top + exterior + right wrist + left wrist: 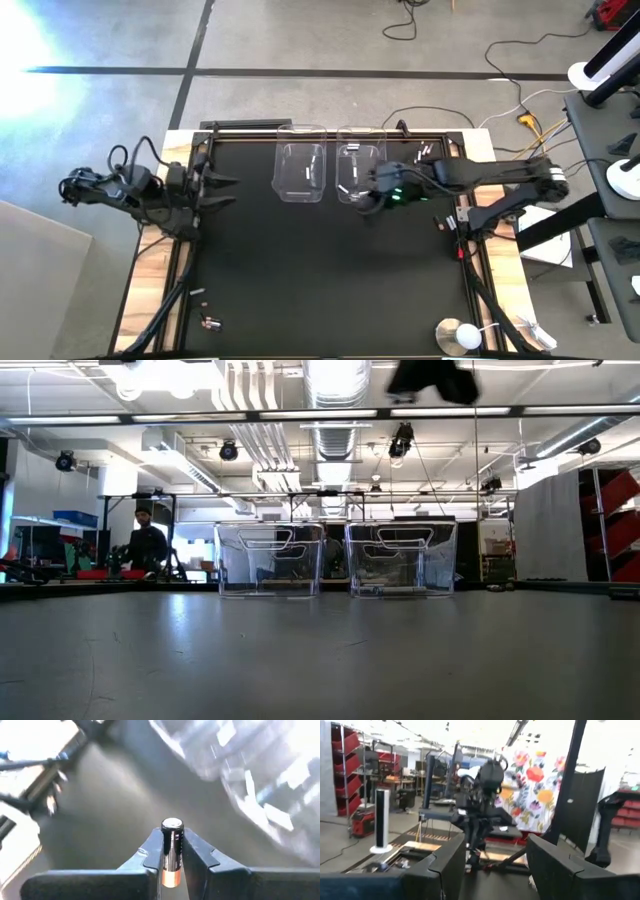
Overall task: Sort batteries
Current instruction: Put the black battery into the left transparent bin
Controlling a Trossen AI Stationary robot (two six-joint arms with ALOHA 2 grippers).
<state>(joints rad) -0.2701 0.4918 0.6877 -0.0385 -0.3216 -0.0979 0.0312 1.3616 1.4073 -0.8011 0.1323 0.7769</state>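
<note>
My right gripper hangs above the table just at the near side of the right clear bin and is shut on a dark battery with a copper end. Several silver-white batteries lie in that bin. The left clear bin stands beside it. My left gripper is open and empty at the table's left edge; its own view shows its fingers spread apart. In the low view only the right arm's dark underside shows, high above the bins. My right gripper pinches the battery's dark body between its two fingers. The battery lies along the fingers, its silver cap end sticking out past the fingertips and its copper end back between them. It is lifted clear of the table.
Loose batteries lie on the black mat at the far right, near the right edge and at the near left. A round white-and-metal disc sits at the near right corner. A person stands far behind the table.
</note>
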